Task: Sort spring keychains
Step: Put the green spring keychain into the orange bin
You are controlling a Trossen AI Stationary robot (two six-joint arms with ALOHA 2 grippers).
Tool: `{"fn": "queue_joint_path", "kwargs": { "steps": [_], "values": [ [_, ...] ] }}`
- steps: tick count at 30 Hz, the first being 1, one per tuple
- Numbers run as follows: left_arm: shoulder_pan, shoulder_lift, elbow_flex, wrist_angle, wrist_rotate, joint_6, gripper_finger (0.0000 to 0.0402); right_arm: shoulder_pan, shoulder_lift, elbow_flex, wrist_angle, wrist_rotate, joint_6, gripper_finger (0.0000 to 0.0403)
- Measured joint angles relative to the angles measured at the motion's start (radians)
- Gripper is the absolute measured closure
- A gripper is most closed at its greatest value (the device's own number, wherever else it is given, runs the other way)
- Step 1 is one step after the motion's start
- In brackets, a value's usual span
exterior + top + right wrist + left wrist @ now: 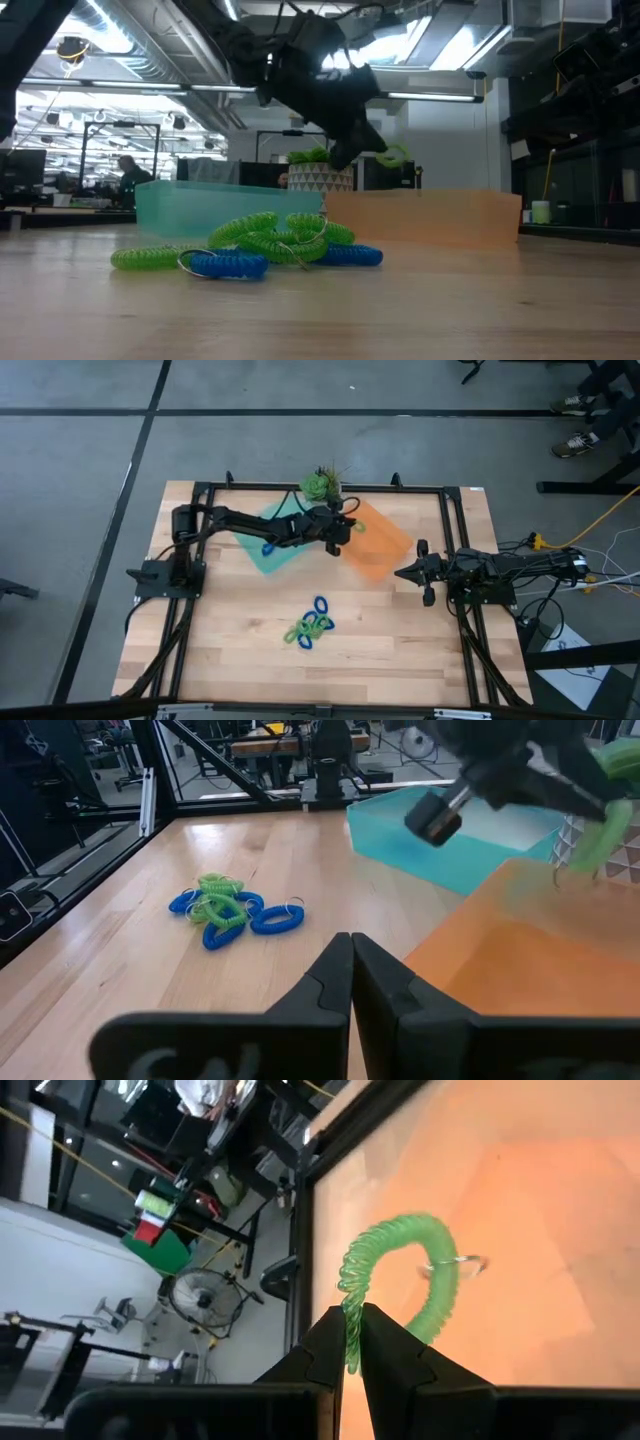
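My left gripper (352,1342) hangs over the orange tray (383,545) and is shut on a green spring keychain (400,1255), which also shows in the low view as a green loop (392,156). A mixed pile of blue and green keychains (310,626) lies on the wooden table toward its near edge; the low view shows the same pile (250,245). One blue keychain (268,548) rests inside the teal tray (262,520). My right gripper (350,955) is shut and holds nothing. It waits at the table's right side (415,572), next to the orange tray. My left gripper pinches the green keychain between its two fingers at one end of the coil (350,1325). The fingers slant downward over the orange tray. The coil is lifted clear and loops out beyond the fingertips, with its metal ring (462,1263) at the far side of the loop.
A green potted plant (320,482) stands at the table's far edge behind the two trays. A black frame (450,540) runs around the work area. Bare wood lies between the trays and the pile and on both sides of the pile.
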Motion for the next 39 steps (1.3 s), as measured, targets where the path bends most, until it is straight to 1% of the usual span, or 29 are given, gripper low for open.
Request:
{"fn": "queue_joint_path", "kwargs": {
  "steps": [6, 12, 26, 31, 39],
  "values": [
    [0.000, 0.038, 0.000, -0.001, -0.038, 0.051, 0.0380, 0.000, 0.000, 0.000, 0.000, 0.000, 0.000, 0.0395],
    [-0.002, 0.048, 0.000, -0.001, -0.042, 0.097, 0.0375, 0.000, 0.000, 0.000, 0.000, 0.000, 0.000, 0.0395],
    [-0.002, 0.048, 0.000, 0.000, -0.043, 0.096, 0.0314, 0.000, 0.000, 0.000, 0.000, 0.000, 0.000, 0.0395],
    [-0.013, 0.048, 0.000, 0.000, -0.045, 0.094, 0.0300, 0.000, 0.000, 0.000, 0.000, 0.000, 0.000, 0.0395],
    [-0.016, 0.048, 0.000, -0.015, -0.044, 0.030, 0.0282, 0.000, 0.000, 0.000, 0.000, 0.000, 0.000, 0.0395]
  ]
}}
